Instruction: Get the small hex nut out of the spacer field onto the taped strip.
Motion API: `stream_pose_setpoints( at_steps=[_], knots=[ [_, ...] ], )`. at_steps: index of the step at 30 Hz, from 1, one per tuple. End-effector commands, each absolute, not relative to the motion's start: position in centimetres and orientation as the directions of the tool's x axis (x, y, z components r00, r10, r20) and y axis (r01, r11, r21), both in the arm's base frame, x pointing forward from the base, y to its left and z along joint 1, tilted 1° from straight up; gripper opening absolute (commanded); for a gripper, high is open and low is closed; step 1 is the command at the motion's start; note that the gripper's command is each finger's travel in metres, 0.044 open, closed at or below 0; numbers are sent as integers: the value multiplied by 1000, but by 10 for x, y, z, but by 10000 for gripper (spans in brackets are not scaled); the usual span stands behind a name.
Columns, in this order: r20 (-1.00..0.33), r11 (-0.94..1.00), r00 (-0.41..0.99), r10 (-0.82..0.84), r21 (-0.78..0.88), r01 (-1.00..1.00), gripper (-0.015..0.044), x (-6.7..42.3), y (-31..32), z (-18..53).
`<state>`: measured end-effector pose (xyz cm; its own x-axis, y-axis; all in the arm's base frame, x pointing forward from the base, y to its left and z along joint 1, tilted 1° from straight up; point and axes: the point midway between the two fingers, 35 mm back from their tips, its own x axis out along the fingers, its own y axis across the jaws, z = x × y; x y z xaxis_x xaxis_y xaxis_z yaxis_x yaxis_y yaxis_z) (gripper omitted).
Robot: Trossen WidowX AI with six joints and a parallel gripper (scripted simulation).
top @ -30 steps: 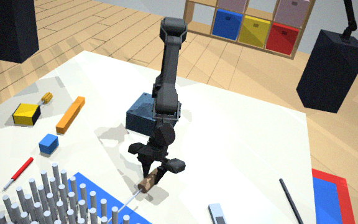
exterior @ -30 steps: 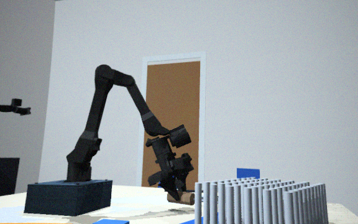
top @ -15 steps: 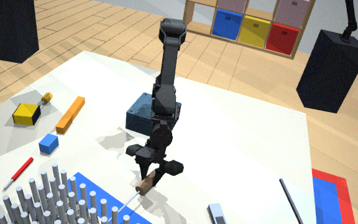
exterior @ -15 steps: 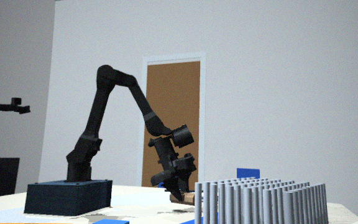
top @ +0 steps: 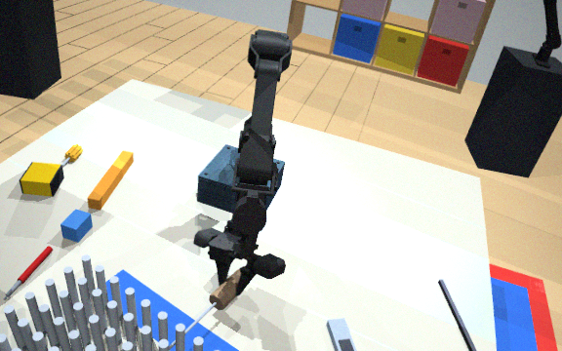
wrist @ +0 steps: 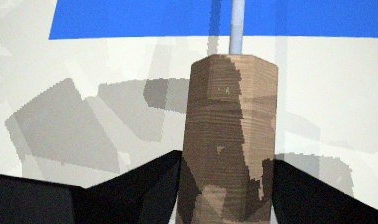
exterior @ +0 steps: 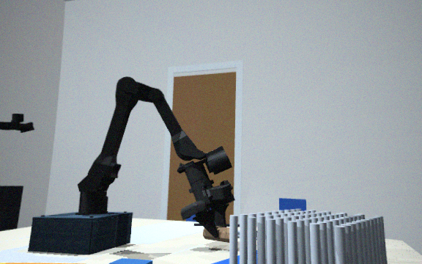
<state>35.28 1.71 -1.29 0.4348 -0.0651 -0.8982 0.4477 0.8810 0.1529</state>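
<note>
My gripper is shut on the wooden handle of a hook tool. It holds the handle low over the table, just in front of the blue taped strip. The tool's thin grey rod runs from the handle across the strip into the edge of the field of standing grey spacers. The hex nut is hidden among the spacers in all views.
On the table's left lie a red-handled pick, a blue cube, an orange bar, a yellow block and a small yellow-handled screwdriver. A thin black rod and a grey block lie at the front right.
</note>
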Motion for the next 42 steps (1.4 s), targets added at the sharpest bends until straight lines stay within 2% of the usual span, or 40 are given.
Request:
stream_pose_setpoints(
  at_steps=[1,42],
  knots=[
    [-897,883,437,-60,156,442,0,358,16,-12],
    [-896,883,440,-62,155,442,0,383,3,-11]
  ],
)
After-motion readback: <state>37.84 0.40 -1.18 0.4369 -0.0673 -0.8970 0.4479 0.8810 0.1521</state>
